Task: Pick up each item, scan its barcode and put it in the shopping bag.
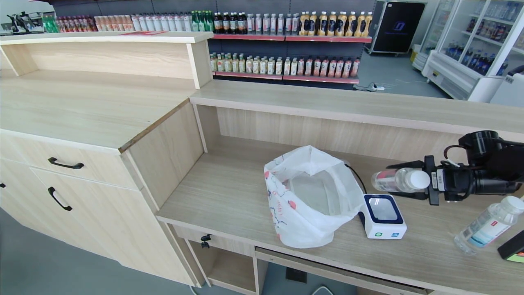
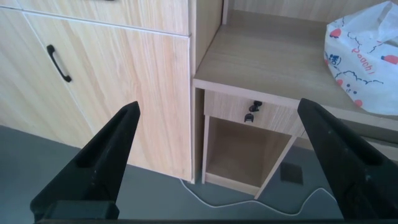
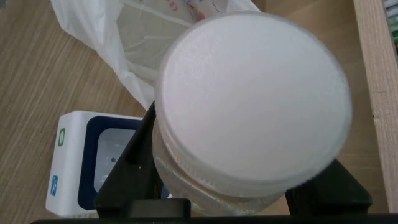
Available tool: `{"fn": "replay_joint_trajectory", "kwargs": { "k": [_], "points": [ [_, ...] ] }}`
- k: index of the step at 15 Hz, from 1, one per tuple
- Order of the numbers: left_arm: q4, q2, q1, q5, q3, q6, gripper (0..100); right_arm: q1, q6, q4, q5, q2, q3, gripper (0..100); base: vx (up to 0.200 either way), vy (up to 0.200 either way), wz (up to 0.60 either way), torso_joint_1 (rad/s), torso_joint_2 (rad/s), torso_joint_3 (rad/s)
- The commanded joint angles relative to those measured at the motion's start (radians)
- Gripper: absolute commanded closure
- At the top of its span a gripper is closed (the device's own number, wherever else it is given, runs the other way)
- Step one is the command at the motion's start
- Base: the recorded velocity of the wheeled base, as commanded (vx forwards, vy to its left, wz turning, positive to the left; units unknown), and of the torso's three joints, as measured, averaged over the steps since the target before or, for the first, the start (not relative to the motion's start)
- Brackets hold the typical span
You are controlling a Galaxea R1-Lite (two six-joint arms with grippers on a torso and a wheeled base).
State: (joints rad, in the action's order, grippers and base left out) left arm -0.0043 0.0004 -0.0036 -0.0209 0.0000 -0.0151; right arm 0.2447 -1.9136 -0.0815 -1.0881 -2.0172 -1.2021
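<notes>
My right gripper (image 1: 403,181) is shut on a clear bottle with a white cap (image 1: 399,180), held sideways above the counter, just above and behind the white barcode scanner (image 1: 383,215). In the right wrist view the bottle's white cap (image 3: 252,99) faces the camera, with the scanner (image 3: 93,162) below it. The white shopping bag (image 1: 309,196) stands open to the left of the scanner. A second clear bottle (image 1: 489,224) stands on the counter at the far right. My left gripper (image 2: 217,162) is open, low beside the counter's left end, far from the bag (image 2: 364,53).
A wooden counter (image 1: 229,192) has a raised ledge behind and a taller cabinet with drawers (image 1: 65,164) on its left. A dark object (image 1: 513,248) lies at the right edge. Store shelves with bottles (image 1: 286,24) stand behind.
</notes>
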Motion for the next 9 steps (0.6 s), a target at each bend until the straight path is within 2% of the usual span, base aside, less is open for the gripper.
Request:
{"fn": "replay_joint_trajectory", "kwargs": {
  "k": [1, 3, 9],
  "points": [
    [0.0, 0.0, 0.001, -0.001, 0.0, 0.0, 0, 0.015, -0.016, -0.017, 0.0, -0.001, -0.002, 100, 0.0, 0.0, 0.0, 0.0, 0.0, 0.0],
    [0.0, 0.0, 0.001, -0.001, 0.0, 0.0, 0, 0.03, -0.059, -0.044, 0.0, -0.003, -0.017, 100, 0.0, 0.0, 0.0, 0.0, 0.0, 0.0],
    [0.0, 0.0, 0.001, -0.001, 0.0, 0.0, 0, 0.028, -0.065, -0.086, -0.01, -0.008, -0.034, 100, 0.0, 0.0, 0.0, 0.0, 0.0, 0.0]
  ]
}}
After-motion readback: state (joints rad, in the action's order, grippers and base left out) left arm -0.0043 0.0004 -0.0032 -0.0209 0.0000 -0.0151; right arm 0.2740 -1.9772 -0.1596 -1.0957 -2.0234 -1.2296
